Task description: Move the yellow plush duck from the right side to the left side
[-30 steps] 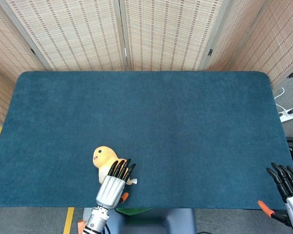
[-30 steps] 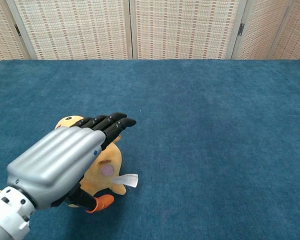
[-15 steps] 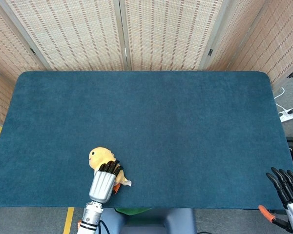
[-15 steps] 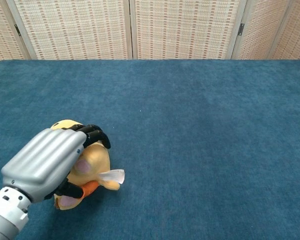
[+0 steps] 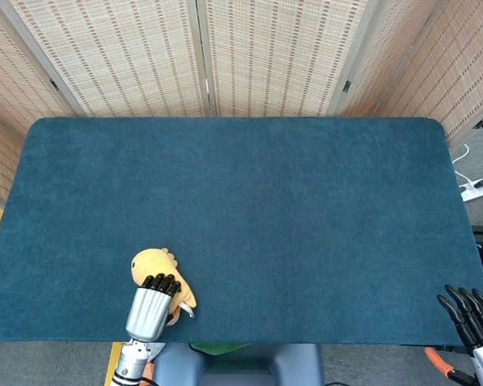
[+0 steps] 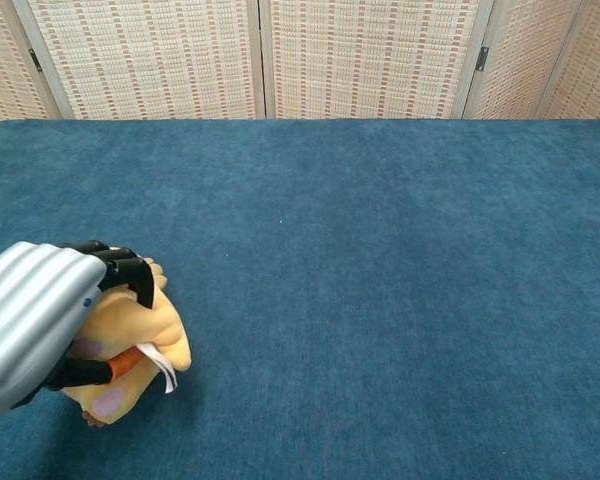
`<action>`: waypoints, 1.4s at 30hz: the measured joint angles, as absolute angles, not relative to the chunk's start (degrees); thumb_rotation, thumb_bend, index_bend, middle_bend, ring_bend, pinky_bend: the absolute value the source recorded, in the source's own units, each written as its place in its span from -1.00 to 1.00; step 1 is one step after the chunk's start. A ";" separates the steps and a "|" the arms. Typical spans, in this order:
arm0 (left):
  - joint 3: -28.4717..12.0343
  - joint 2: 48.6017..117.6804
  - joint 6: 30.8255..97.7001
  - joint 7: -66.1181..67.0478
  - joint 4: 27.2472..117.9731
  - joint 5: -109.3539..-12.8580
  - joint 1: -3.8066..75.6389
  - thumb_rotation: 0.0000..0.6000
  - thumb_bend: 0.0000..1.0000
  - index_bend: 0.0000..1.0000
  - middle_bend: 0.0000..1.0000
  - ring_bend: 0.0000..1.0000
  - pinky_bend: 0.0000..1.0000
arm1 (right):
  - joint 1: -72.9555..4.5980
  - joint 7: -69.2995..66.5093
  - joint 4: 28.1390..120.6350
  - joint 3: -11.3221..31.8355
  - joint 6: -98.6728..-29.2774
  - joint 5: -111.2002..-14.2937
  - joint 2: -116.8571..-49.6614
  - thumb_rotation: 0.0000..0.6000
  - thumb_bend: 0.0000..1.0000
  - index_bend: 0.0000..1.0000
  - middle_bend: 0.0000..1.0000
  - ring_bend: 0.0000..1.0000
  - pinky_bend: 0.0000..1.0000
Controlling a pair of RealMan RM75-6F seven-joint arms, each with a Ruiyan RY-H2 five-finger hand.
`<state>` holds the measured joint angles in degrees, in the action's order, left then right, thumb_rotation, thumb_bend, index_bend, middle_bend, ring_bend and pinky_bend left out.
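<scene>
Left hand (image 5: 149,308) grips duck (image 5: 156,270) (blue table (image 5: 306,209)).

Left hand (image 5: 150,304) clenched; right hand (image 5: 472,318) spread.

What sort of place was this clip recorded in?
Probably an indoor lab or demo station: a table covered in dark blue felt, woven folding screens closing it off behind, and a power strip on the floor. The left hand grips a yellow plush duck.

Open blue table (image 5: 249,201) (duck (image 5: 154,269) near-left)
</scene>
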<state>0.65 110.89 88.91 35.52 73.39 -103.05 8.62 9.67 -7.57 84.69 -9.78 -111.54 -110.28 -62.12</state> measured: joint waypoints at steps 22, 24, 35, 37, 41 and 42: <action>6.85 95.07 103.42 22.64 40.47 -120.45 14.31 1.00 0.30 0.48 0.41 0.17 0.64 | 10.42 2.73 88.26 -10.51 -105.12 -113.01 -65.23 1.00 -0.63 -1.00 -1.00 -1.00 -1.00; 7.57 95.07 103.78 18.99 33.42 -120.25 14.36 1.00 0.29 0.47 0.42 0.17 0.64 | 10.52 3.66 88.65 -10.89 -103.67 -113.11 -65.71 1.00 -0.63 -1.00 -1.00 -1.00 -1.00; 9.62 99.31 102.42 -0.73 12.12 -114.55 13.65 1.00 0.01 0.11 0.11 -0.04 0.38 | 11.16 6.29 89.10 -11.59 -102.48 -114.36 -67.02 1.00 -0.63 -1.00 -1.00 -1.00 -1.00; 10.11 99.98 101.22 -1.18 11.50 -114.02 13.24 1.00 -0.07 -0.26 -0.24 -0.31 0.24 | 11.36 5.95 88.83 -11.49 -103.11 -114.51 -67.02 1.00 -0.63 -1.00 -1.00 -1.00 -1.00; 10.80 101.12 99.40 0.50 10.41 -112.77 12.62 1.00 -0.20 -0.93 -0.92 -0.89 -0.13 | 11.48 5.45 88.19 -11.75 -102.93 -114.77 -66.94 1.00 -0.62 -1.00 -1.00 -1.00 -1.00; 10.83 101.19 99.20 0.71 10.40 -112.49 12.56 1.00 -0.25 -0.99 -0.99 -0.97 -0.29 | 11.51 5.45 88.00 -11.88 -102.74 -114.84 -66.91 1.00 -0.62 -1.00 -1.00 -1.00 -1.00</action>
